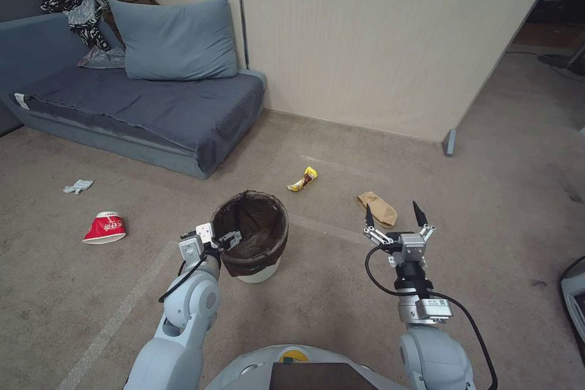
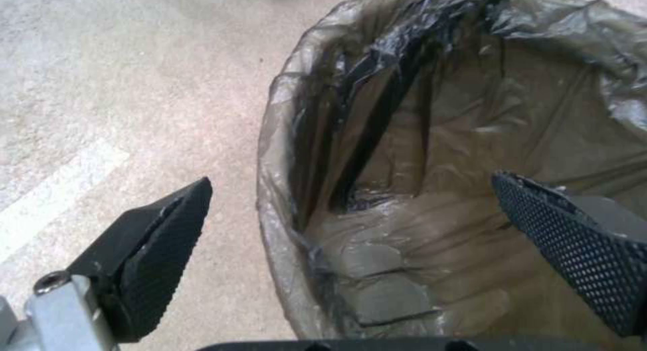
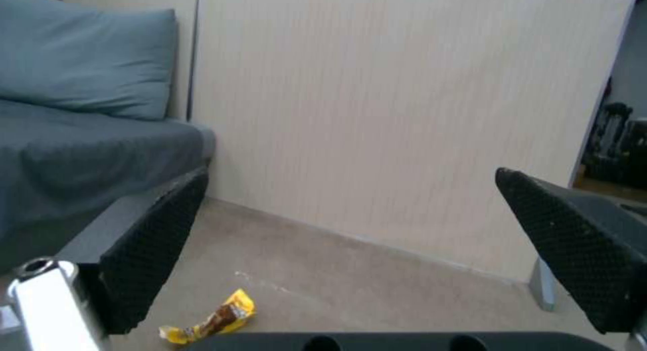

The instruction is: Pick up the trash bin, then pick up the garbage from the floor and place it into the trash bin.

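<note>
The left tool [image 1: 220, 239] covers part of the trash bin [image 1: 259, 271] rim in the head view, the left wrist view cuts off the bin's far side, and the red cup's [image 1: 105, 227] print is too small to read.

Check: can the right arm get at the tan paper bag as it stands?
Probably yes. The right gripper hangs open high up and well short of the tan paper bag, with bare floor around it and nothing between.

The floor [image 1: 341, 311] is beige carpet with a pale tape line near left. On it stand the trash bin [image 1: 255, 236] at centre and a grey sofa [image 1: 146, 113] far left. A red cup [image 1: 105, 227] and white tissue [image 1: 78, 186] lie left, a yellow wrapper [image 1: 303, 179] beyond the bin, a tan paper bag [image 1: 377, 208] right.
</note>
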